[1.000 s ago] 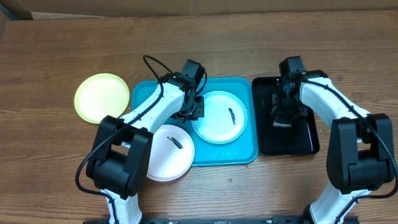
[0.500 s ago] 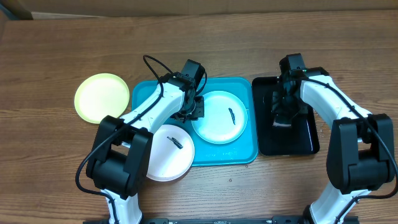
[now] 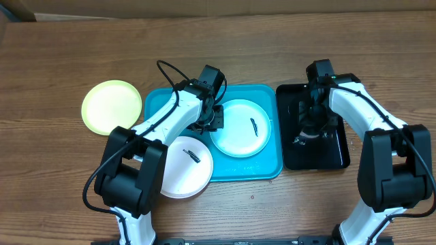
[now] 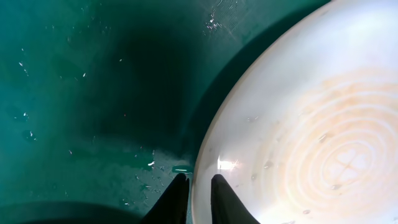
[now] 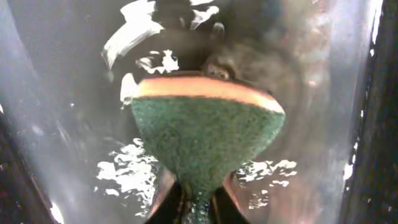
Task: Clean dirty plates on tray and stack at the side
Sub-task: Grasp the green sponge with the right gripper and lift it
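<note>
— So, why does the left gripper sit at the edge of the pale blue plate?

— Its two fingers are closed on the rim, one at each side. I think it pins the plate, so that it will not slide on the turquoise tray during wiping.

— And the right gripper?

— It pinches a sponge tightly, green rough face toward the camera, with an orange-yellow layer behind. It is over the black tray (the bottom there shines as if wet). Whether the sponge touches that bottom, I cannot tell. In my judgement, no wiping has started yet.

— How do the plates look?

— The pale blue one lies flat in the right half of the turquoise tray and is glossy, with one short dark smear near its middle. The white plate carries a similar mark and hangs over the near-left corner of the tray. The yellow-green plate rests on the table, left of the tray, and I see no dirt on it.
</note>
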